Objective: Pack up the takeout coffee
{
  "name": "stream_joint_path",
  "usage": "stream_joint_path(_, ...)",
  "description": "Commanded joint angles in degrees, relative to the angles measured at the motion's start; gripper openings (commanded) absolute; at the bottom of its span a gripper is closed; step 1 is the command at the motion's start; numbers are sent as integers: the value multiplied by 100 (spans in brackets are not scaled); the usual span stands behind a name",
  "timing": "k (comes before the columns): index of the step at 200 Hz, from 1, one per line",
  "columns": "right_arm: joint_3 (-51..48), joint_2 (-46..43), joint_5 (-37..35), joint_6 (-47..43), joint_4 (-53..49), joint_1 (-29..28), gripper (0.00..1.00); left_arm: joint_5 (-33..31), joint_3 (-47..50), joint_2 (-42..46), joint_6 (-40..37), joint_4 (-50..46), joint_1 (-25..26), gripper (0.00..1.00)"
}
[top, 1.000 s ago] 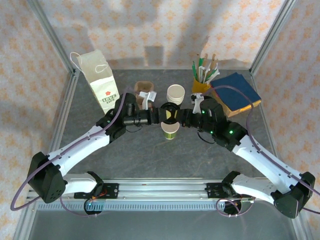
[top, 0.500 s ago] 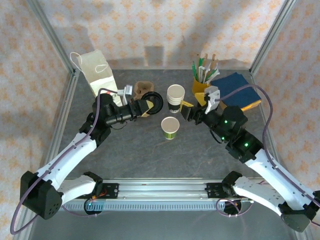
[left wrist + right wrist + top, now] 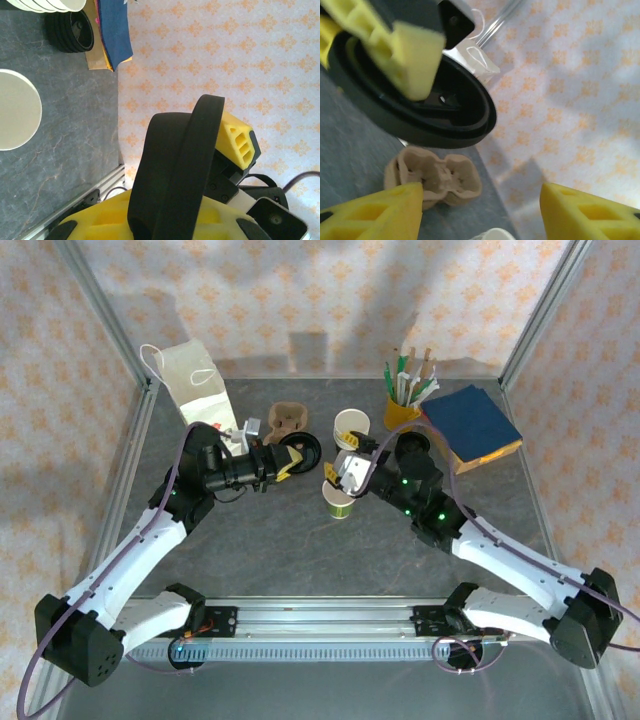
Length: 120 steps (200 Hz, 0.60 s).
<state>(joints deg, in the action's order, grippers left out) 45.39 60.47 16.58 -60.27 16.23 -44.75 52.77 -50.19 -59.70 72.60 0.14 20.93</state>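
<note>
From above, the left gripper [image 3: 290,460] pinches the lid [image 3: 306,450] on edge, off the table and left of the open cup [image 3: 341,504], which stands mid-table. The right gripper [image 3: 346,474], jaws spread and empty, hovers well above the cup's rim. The left wrist view shows the lid [image 3: 172,170] clamped by its rim alone, so it may twist or slip when pressed on. In the right wrist view the lid [image 3: 440,117] hangs just ahead of the spread fingers [image 3: 375,212], so the arms could collide.
</note>
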Motion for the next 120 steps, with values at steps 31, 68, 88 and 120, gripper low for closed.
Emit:
stream_joint_path(31, 273, 67, 281, -1423, 323, -55, 56, 176, 7, 118, 825, -275, -56, 8)
stream_joint_path(68, 326, 0, 519, -1441, 276, -84, 49, 155, 38, 95, 888, -190, -54, 8)
stream_joint_path(88, 374, 9, 661, -1530, 183, -94, 44, 154, 40, 40, 839, -257, -58, 8)
stream_joint_path(120, 448, 34, 790, -1523, 174, -112, 38, 125, 80, 33, 834, -256, -54, 7)
